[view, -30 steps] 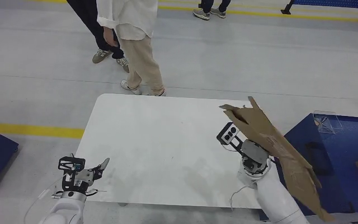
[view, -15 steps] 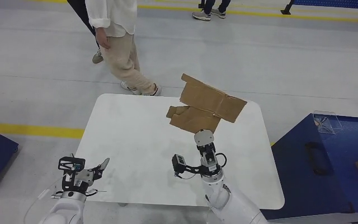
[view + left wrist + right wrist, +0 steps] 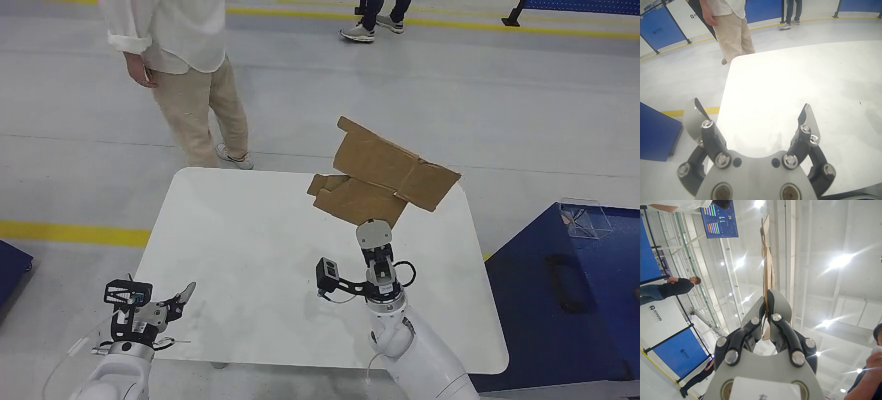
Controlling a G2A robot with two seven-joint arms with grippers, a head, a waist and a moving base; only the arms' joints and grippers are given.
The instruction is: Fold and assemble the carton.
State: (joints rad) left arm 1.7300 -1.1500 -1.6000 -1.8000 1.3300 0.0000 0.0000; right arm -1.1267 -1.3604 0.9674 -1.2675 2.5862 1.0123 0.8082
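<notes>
Holding flattened carton (image 3: 385,185) aloft over far right part of worktop (image 3: 250,270).
Pinching carton's lower edge between fingers of right gripper (image 3: 767,299), pointed upward. Spread fingers on left gripper (image 3: 751,108), over near-left worktop corner.

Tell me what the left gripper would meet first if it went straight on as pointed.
The way looks free: the left gripper, jaws open, points across the white table. If it slants downward it would touch the table first; depth is unclear.
</notes>
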